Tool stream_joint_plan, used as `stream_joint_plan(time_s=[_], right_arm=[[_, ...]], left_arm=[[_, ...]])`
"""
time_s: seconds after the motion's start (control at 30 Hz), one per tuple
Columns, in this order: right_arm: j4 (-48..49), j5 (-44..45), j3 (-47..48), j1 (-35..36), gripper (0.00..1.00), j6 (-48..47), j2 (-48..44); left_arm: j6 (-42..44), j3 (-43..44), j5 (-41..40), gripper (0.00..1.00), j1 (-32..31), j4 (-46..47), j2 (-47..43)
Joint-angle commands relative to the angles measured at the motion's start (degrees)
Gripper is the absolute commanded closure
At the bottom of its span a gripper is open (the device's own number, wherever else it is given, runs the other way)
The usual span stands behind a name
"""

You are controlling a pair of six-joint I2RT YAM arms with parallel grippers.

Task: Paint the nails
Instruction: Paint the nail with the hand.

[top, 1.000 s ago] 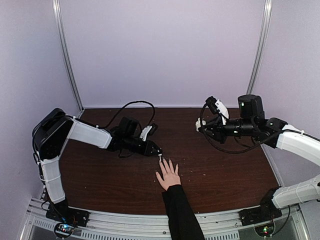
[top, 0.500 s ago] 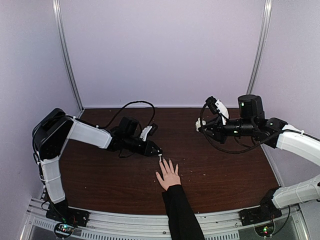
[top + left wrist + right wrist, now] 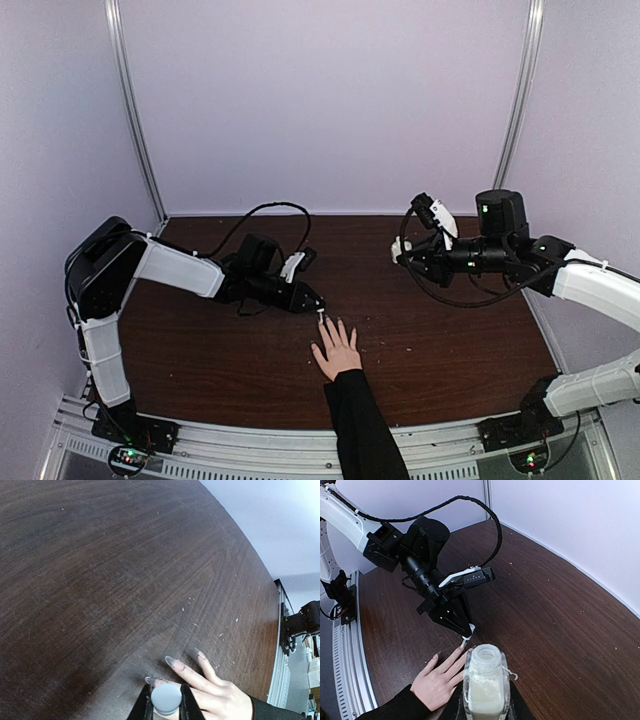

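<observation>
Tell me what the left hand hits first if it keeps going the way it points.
Probably the spread fingers of the light-skinned human hand: the left hand, shut on a round white brush cap, points right at them.

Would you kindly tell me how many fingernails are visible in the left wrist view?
3: right nail, middle nail, and left nail just above the round cap; more may be hidden behind it.

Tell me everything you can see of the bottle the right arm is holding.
The bottle is small, seemingly of clear glass, with squarish shoulders and a round neck. Its mouth is open, no cap on it. A pale, milky liquid fills it almost to the neck. The right gripper is shut on its lower body, one finger at each side, holding it off the table.
</observation>
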Motion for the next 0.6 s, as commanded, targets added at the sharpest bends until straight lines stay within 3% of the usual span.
stream_joint_plan(time_s=[0.0, 0.57], right_arm=[[2.05, -0.09, -0.57, -0.41, 1.0, 0.23, -0.83], [1.94, -0.04, -0.57, -0.5, 1.0, 0.23, -0.97]], left_arm=[[0.89, -0.19, -0.03, 1.0, -0.29, 0.11, 0.49], [1.35, -0.37, -1.05, 1.0, -0.29, -0.63, 0.46]])
